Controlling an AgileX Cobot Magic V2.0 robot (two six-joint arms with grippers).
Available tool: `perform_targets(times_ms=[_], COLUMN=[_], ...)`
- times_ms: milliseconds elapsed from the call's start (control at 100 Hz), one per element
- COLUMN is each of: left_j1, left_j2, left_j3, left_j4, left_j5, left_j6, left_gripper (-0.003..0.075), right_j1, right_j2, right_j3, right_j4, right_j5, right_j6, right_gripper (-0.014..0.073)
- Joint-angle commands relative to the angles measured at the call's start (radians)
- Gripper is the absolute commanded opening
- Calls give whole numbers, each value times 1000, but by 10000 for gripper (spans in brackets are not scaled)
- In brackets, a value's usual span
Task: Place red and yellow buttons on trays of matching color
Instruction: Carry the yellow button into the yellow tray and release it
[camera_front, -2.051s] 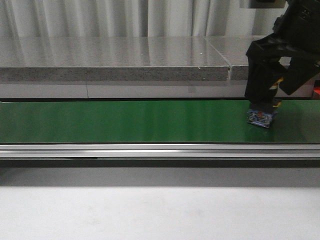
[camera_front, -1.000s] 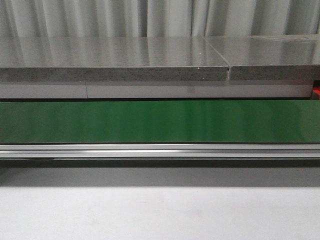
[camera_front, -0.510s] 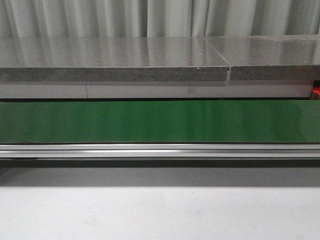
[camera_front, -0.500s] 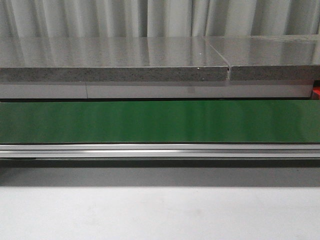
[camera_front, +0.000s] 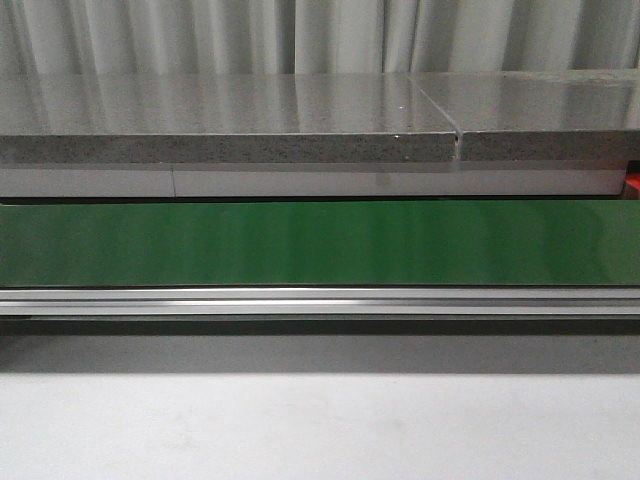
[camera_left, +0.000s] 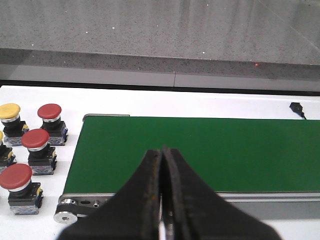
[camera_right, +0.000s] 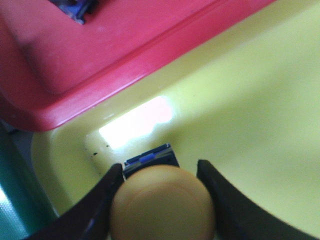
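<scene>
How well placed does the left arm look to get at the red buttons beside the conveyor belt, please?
Probably yes: three red buttons stand uncovered beside the belt's end, nothing over them. But the left gripper is shut and must open first.

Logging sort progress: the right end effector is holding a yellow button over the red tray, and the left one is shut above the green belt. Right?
Not quite. The right wrist view shows the right end effector holding the yellow button over the yellow tray; the red tray lies beside it. The rest stands: the left end effector is shut above the green belt.
</scene>
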Motion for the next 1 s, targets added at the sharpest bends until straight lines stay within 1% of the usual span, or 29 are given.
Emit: perform_targets(times_ms=[0,30,70,220,240,250,300,360,580,740,860,990], left_j1=[-6,-6,-6,-6,-6,-6,-6,-6,-6,-6,-6,-6], left_j2=[10,10,10,10,10,10,10,10,10,10,10,10], left_j3=[-25,-25,-25,-25,-25,-25,-25,-25,-25,-25,-25,-25], left_j4=[-5,-5,-5,-5,-5,-5,-5,-5,-5,-5,-5,-5], left_j5=[-79,-79,-79,-79,-79,-79,-79,-79,-79,-79,-79,-79], left_j6=[-4,-4,-4,-4,-4,-4,-4,-4,-4,-4,-4,-4], left_gripper=[-19,-19,-19,-19,-19,-19,-19,-19,-19,-19,-19,-19], right_j1=[-2,-2,-2,-2,-2,-2,-2,-2,-2,15,63,150], right_j2=[-35,-35,-35,-35,-35,-35,-35,-35,-52,-118,-192,-287], right_j3=[-23,-23,-23,-23,-23,-23,-23,-23,-23,-23,-23,-23], right_j4=[0,0,0,0,0,0,0,0,11,18,18,18], right_j5=[-35,-35,-35,-35,-35,-35,-35,-37,-80,-118,-147,-157], right_j6=[-3,-3,-3,-3,-3,-3,-3,-3,-3,-3,-17,-55], right_gripper=[170,192,246,495,512,535,570,585,584,584,583,583])
